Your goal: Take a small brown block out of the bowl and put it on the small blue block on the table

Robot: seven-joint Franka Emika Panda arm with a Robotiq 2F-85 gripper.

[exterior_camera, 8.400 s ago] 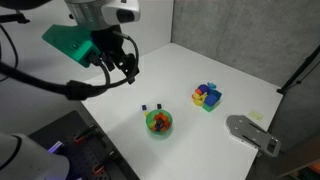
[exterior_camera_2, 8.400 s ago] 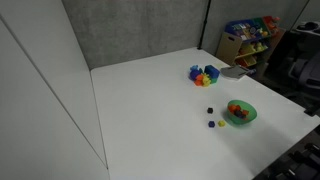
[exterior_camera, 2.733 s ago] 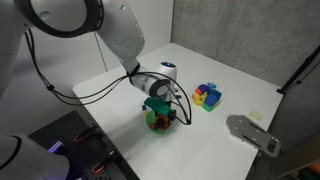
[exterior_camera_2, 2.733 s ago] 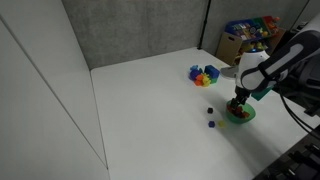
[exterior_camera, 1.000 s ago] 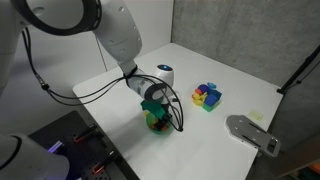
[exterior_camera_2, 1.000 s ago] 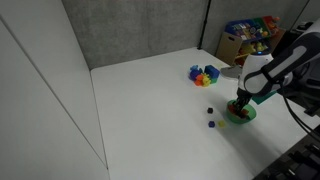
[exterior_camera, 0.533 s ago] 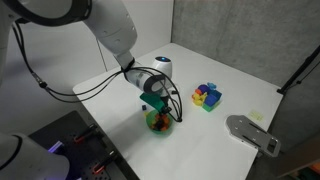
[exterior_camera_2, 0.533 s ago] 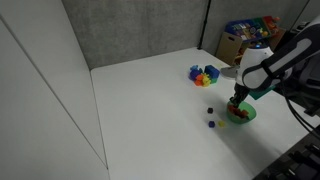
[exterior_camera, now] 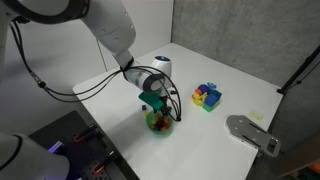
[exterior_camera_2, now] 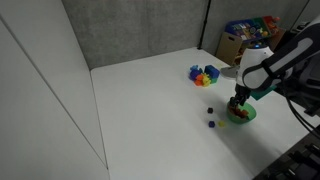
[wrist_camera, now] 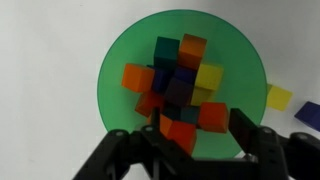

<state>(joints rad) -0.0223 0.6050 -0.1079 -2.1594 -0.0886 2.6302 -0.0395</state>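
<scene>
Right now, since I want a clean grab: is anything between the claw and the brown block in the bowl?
Nothing visible. The claw hangs open over the bowl, and the brown block lies uncovered on top of the pile, though a teal block crowds it on one side.

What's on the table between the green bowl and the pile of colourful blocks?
Nothing. Between the green bowl and the pile of colourful blocks there is only bare white table, as both exterior views show.

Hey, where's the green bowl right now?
The green bowl sits on the white table directly under the gripper in both exterior views, apart from the coloured block cluster; it fills the wrist view.
</scene>
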